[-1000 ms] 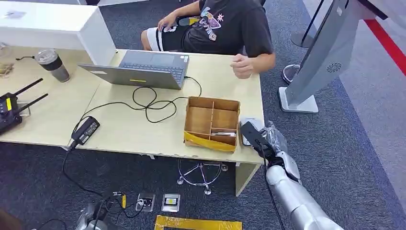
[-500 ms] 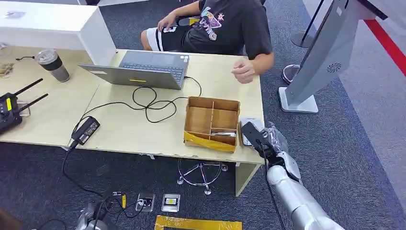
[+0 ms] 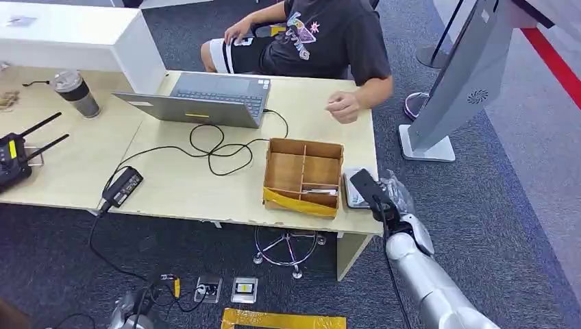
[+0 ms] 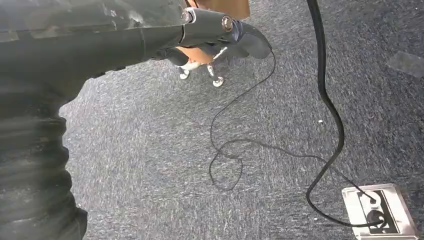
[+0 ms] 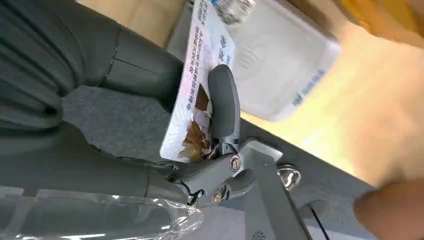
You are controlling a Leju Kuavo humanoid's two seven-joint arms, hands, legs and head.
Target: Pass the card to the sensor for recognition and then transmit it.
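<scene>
My right hand (image 3: 379, 199) reaches over the table's near right corner and pinches a printed card (image 5: 200, 95) between the thumb (image 5: 224, 105) and the darker fingers. The card hangs close over the edge of the white card reader (image 5: 280, 70), which lies flat on the table (image 3: 205, 192) just right of the cardboard box (image 3: 303, 176); whether they touch I cannot tell. In the head view the hand hides the card and covers part of the reader (image 3: 353, 194). My left hand (image 4: 215, 27) hangs above the carpet with nothing in it.
A person sits at the far side, one hand (image 3: 342, 106) resting on the table. A laptop (image 3: 205, 99), looped cables, a power adapter (image 3: 122, 185), a cup (image 3: 75, 92) and a radio controller (image 3: 14, 154) lie to the left. A grey kiosk stand (image 3: 466, 75) rises at right.
My right hand has drifted slightly to the right with the card still pinched. The person's hand has slid a little along the table.
</scene>
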